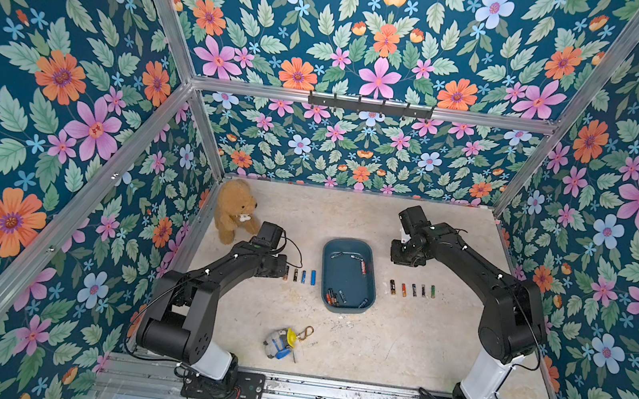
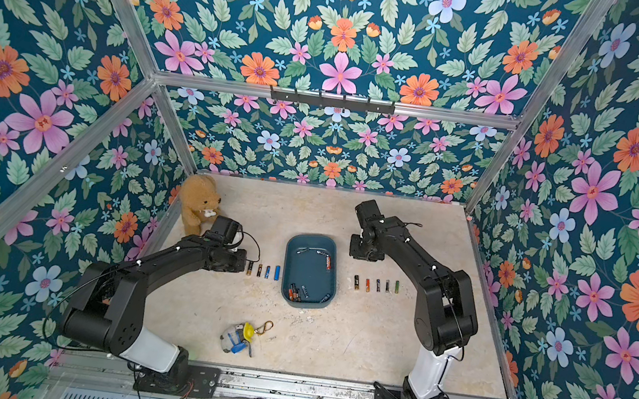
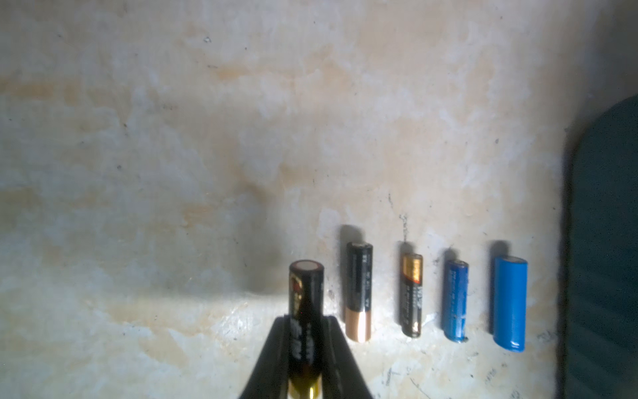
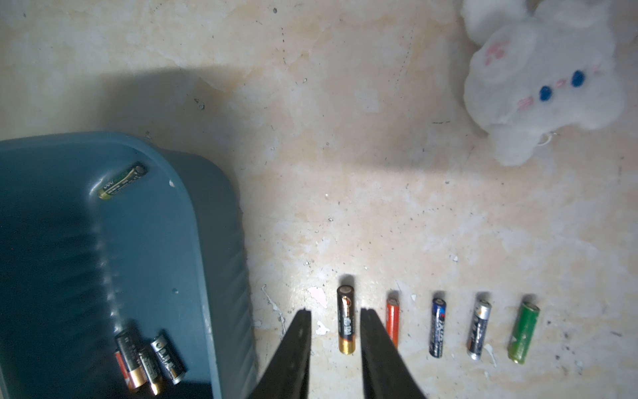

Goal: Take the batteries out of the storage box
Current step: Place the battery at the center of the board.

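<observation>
Four mostly black cylindrical batteries (image 4: 148, 359) cluster at the near end of the shallow teal plastic storage box (image 4: 228, 241). A green-and-black battery (image 4: 122, 181) lies alone in a rounded corner. The left hand (image 3: 306, 319) is clenched on a black-and-gold battery (image 3: 306, 283), just left of a four-battery row (image 3: 359, 292) on the beige surface (image 3: 172, 138). The right hand (image 4: 335, 312) is released, its fingers straddling a gold-ended black battery (image 4: 346, 321) right of the box without touching it. In both top views the left hand hides the clenched battery.
</observation>
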{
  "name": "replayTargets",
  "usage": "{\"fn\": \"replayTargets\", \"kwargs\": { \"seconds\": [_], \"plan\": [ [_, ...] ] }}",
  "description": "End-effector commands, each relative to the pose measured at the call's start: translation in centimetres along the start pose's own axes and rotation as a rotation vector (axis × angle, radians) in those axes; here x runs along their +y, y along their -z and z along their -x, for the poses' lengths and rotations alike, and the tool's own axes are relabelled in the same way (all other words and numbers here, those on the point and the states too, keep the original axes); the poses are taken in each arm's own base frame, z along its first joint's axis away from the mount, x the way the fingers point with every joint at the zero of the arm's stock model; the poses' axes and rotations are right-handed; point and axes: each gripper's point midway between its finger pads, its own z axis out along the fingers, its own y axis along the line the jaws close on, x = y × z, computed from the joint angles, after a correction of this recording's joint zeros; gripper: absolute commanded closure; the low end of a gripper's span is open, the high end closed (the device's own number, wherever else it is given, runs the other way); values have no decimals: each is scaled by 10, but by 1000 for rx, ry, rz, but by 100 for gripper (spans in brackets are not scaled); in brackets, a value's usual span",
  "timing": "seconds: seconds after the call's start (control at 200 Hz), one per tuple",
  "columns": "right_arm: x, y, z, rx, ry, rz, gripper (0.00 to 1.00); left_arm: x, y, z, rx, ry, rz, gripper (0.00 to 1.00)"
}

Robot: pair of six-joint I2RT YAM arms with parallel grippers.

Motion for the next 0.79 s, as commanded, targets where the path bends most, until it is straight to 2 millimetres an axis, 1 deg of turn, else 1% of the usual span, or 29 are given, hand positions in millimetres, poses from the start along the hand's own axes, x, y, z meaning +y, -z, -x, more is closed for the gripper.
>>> {"fn": "replayTargets", "kwargs": {
  "seconds": [0.0,0.525,0.79],
  "plan": [
    [-2,-1,0,1,-1,-15,70,0,-3,5,-12,-5,2,82],
    [-1,-4,1,8,8,-16,69,4,-19,-7,53,-7,28,82],
    [0,-1,4,2,8,-12,69,8,-21,-10,67,-3,47,82]
  ]
}}
